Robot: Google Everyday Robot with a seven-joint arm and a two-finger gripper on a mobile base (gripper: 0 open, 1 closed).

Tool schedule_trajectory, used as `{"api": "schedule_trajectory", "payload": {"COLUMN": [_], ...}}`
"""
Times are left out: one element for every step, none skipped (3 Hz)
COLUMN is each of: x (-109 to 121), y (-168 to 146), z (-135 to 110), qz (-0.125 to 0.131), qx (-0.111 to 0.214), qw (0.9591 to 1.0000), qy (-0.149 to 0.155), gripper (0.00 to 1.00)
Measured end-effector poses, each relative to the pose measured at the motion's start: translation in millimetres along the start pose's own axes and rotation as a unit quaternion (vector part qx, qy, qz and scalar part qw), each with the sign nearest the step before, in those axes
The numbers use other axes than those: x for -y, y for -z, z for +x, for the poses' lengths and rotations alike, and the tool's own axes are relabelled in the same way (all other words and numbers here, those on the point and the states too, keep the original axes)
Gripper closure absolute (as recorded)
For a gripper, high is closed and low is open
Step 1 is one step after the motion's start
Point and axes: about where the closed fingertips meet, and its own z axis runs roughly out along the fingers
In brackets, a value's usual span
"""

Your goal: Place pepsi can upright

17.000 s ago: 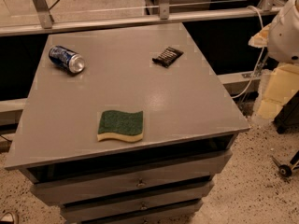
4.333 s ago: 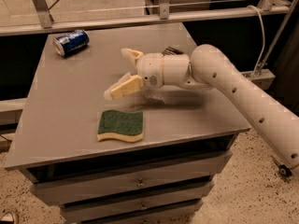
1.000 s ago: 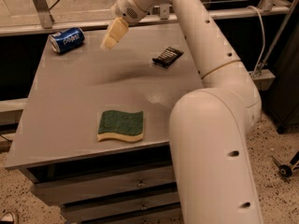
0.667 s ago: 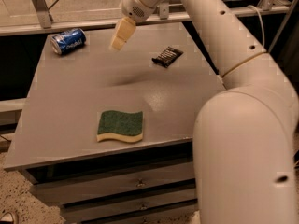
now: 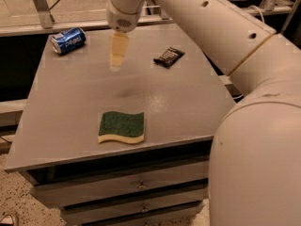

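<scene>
Hand shifted toward table centre; 1 pepsi can, 1 sponge.

I see a grey drawer-fronted table. On it, the pepsi can lies on its side at the far left corner, a dark snack-bar wrapper lies far right, and a green sponge sits by the near edge. The gripper hangs above the far middle, between can and wrapper.
</scene>
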Motion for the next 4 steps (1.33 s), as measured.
{"api": "schedule_trajectory", "payload": {"x": [-1, 14, 32, 51], "y": [-22, -32, -49, -67], "z": [-19, -42, -62, -76], "qz": [0.004, 0.014, 0.013, 0.015], "qx": [-0.089, -0.122, -0.145, -0.159], "qw": [0.9910, 0.9788, 0.9660, 0.9550], "qy": [0.100, 0.164, 0.214, 0.250], "gripper": [0.00, 0.00, 0.00, 0.00]}}
